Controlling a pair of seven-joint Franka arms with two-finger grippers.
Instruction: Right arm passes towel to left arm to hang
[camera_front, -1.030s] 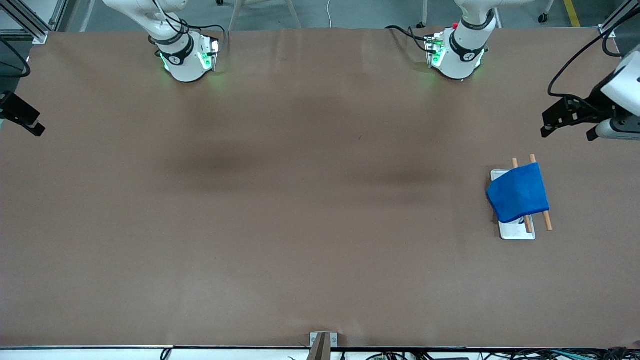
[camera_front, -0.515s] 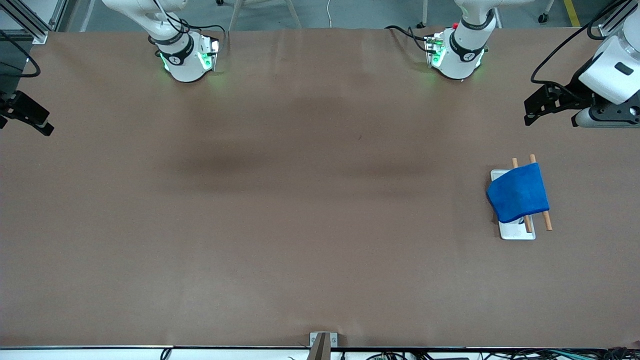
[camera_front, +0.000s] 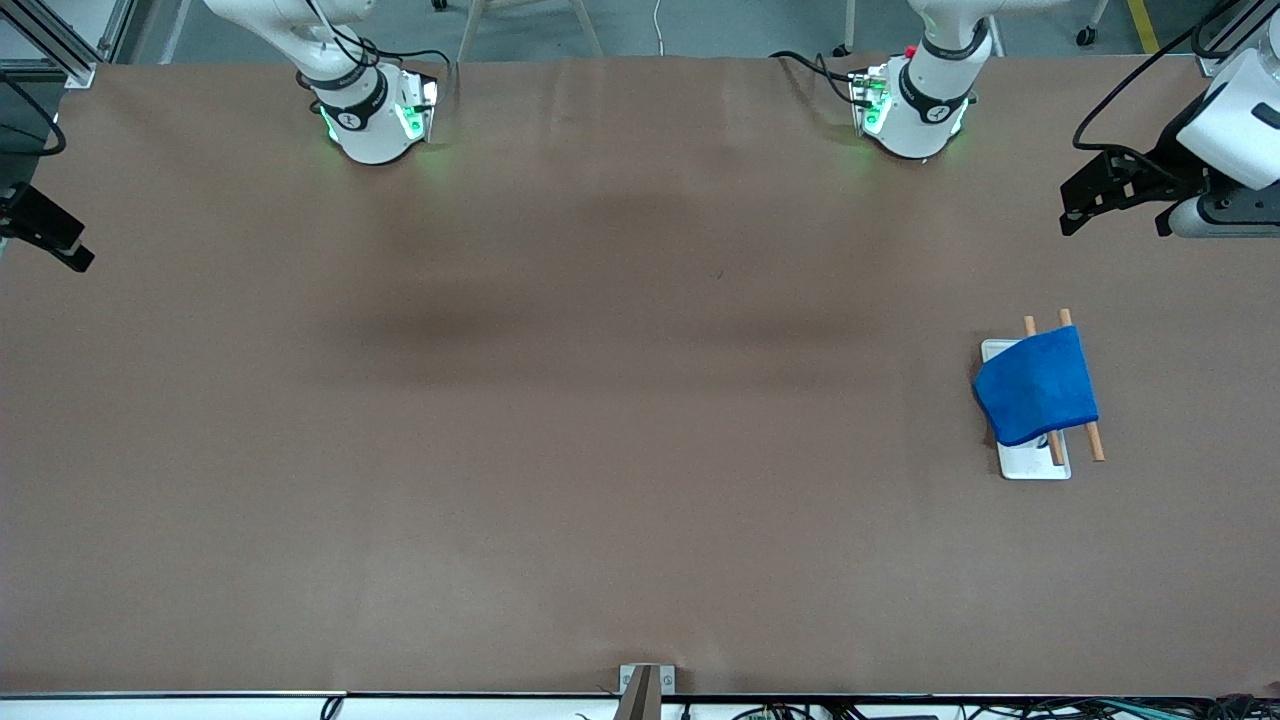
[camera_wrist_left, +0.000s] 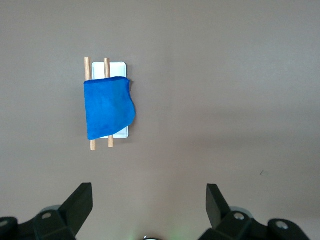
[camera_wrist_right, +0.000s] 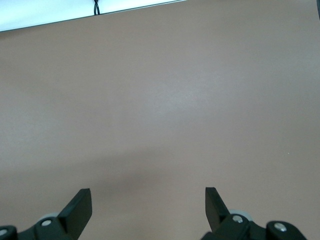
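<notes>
blue towel (camera_front: 1037, 385) unmoved on rack (camera_front: 1030, 462); left end effector (camera_front: 1072, 207) risen, spread.

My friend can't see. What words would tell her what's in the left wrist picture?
A blue towel hangs over two wooden rods on a small white stand, on a brown table. The left gripper is open and empty, up over bare table.

We see even, soft overhead light on the table (camera_front: 600, 500), with no glare; two faint blurred shadows darken its middle, toward 12 o'clock, green glows ring both bases, and all views are sharp
</notes>
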